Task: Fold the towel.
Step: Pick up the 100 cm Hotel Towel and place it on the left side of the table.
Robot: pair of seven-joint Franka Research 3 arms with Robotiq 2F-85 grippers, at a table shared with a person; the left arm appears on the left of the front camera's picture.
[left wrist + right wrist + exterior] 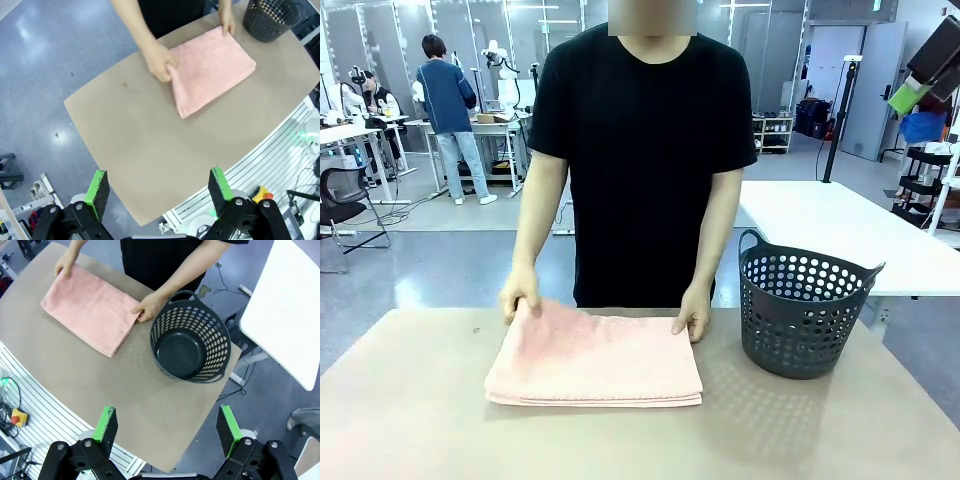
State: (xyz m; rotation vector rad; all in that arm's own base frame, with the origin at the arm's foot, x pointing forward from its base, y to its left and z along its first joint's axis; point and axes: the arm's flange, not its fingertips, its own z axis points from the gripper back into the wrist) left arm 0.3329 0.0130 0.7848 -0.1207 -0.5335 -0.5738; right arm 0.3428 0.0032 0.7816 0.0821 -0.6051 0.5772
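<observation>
**Folded towel (593,358), both arms idle**

Your left pincer (158,187) and right pincer (166,425) gape wide above the table (420,420), gripping nothing. The towel lies folded mid-table, the person's hands (520,293) on its far corners. The basket (805,310) stands at its 3 o'clock.

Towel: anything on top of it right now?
The person's one hand and other hand rest on the towel at its far corners. Nothing else on top. Beneath its folds is hidden.
</observation>
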